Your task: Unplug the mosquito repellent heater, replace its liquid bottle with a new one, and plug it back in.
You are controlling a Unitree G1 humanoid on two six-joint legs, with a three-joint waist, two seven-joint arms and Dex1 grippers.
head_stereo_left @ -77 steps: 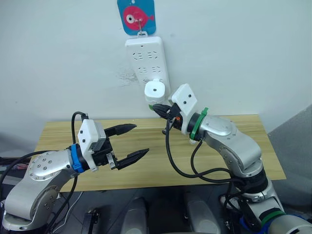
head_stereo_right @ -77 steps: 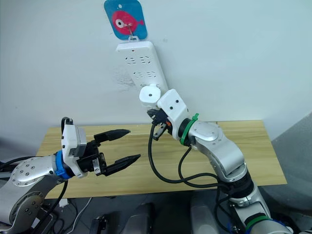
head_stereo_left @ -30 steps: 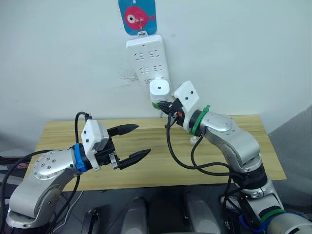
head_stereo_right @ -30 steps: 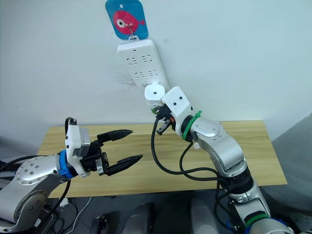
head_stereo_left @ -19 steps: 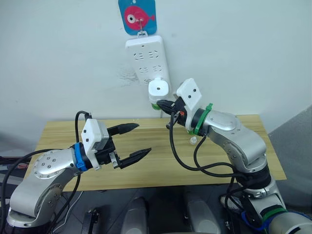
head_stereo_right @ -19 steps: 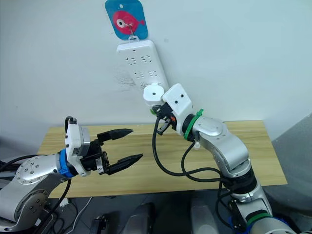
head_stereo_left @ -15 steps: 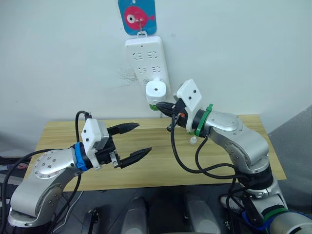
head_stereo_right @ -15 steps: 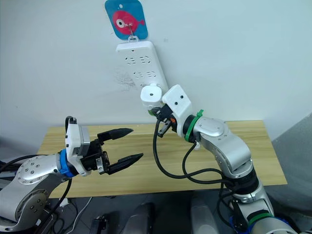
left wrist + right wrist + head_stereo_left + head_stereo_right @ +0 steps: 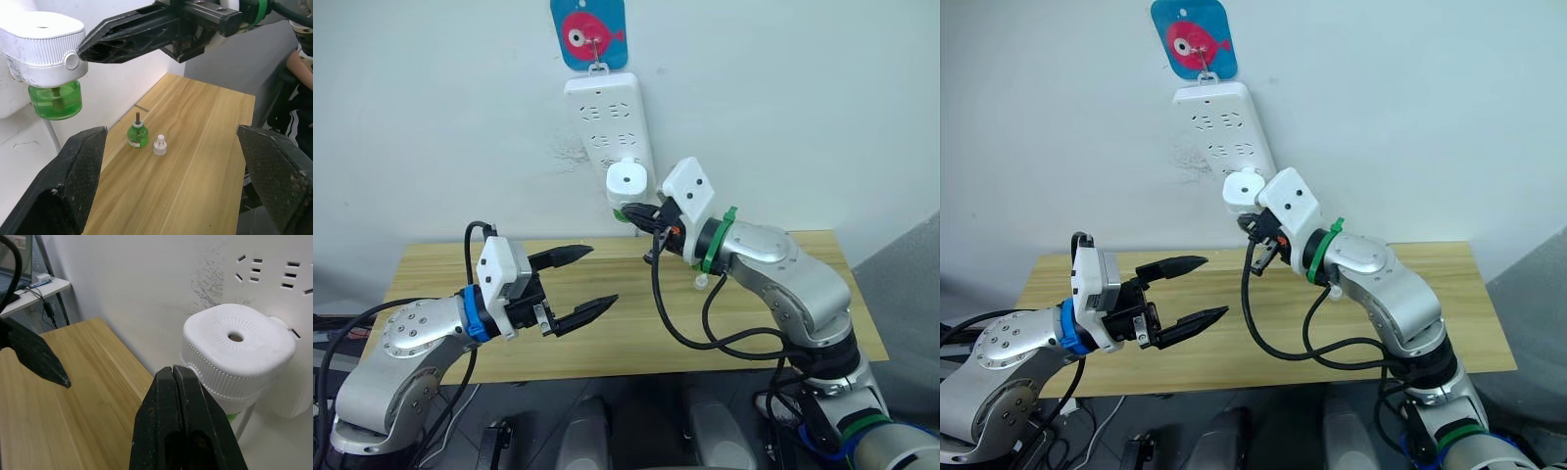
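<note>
- Hanging on the wall from a hook under a blue fish sign (image 9: 588,32), a white strip (image 9: 607,115) carries the heater (image 9: 627,182) at its lower end, vent hole facing out
- Under the heater sits a green bottle (image 9: 54,100), screwed into its base, with a wick visible inside
- Right gripper (image 9: 634,212) reaches up to the heater's lower edge, at the green bottle; its fingers (image 9: 177,406) are pressed together, tips beside the heater's ribbed side in the right wrist view, and whether they touch it cannot be told
- Left gripper (image 9: 593,279) hovers above the table (image 9: 607,333), well apart from the heater, its two fingers spread wide with nothing between them
- On the table near the wall stand a second green bottle (image 9: 137,134) with a bare wick and, just beside it, a small white cap (image 9: 159,145)
- Black cable (image 9: 677,328) loops down from the right wrist over the table
- A person's arm (image 9: 300,68) shows at the table's far side in the left wrist view
</note>
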